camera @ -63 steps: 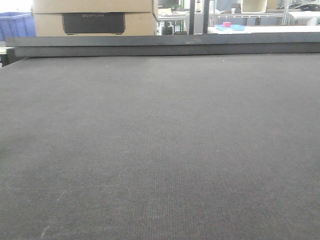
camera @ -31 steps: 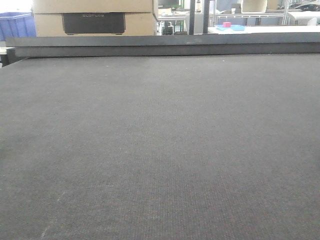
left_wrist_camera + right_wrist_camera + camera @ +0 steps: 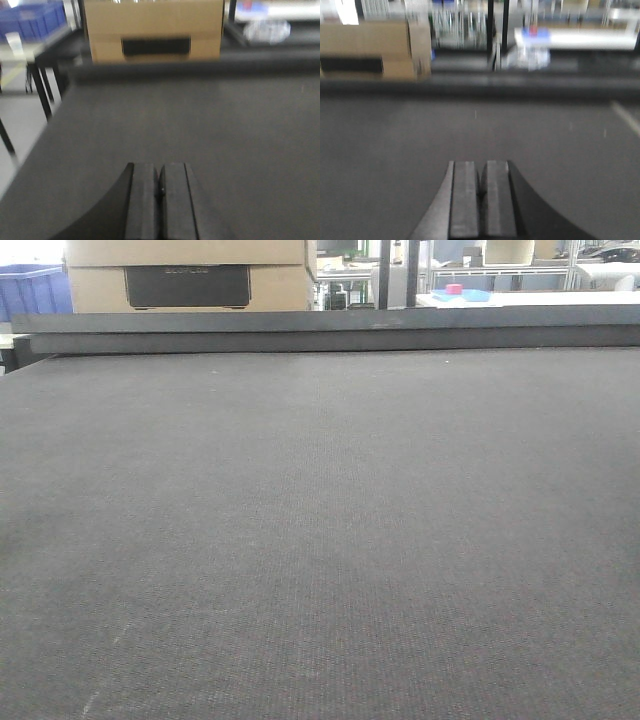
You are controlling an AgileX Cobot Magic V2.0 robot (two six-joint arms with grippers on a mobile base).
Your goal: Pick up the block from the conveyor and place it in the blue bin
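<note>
**Dark grey belt under two clenched claws**

Dark woven belt of the conveyor (image 3: pixel 320 540) fills almost the whole front view. The left claw (image 3: pixel 160 167) is clenched: its two flat pads (image 3: pixel 144 200) press together with only a thin seam between them, and they grasp nothing. It hangs low over the belt, near the belt's left edge. The right claw (image 3: pixel 482 170) is also clenched, pad against pad, with nothing between. It points along the belt toward the far side, and its view is blurred.

Beyond both claws the belt runs to a raised dark rail (image 3: pixel 330 335) along the far edge. Behind the rail, to the left, stands a cardboard box (image 3: pixel 190 270) with a dark panel on its front. The blue bin (image 3: pixel 35 290) is just beside the box, at the far left, off the belt. Far to the right, on a white table (image 3: pixel 540 298) behind the rail, lies a small pink thing (image 3: pixel 454 288); it is too small to tell what it is.
</note>
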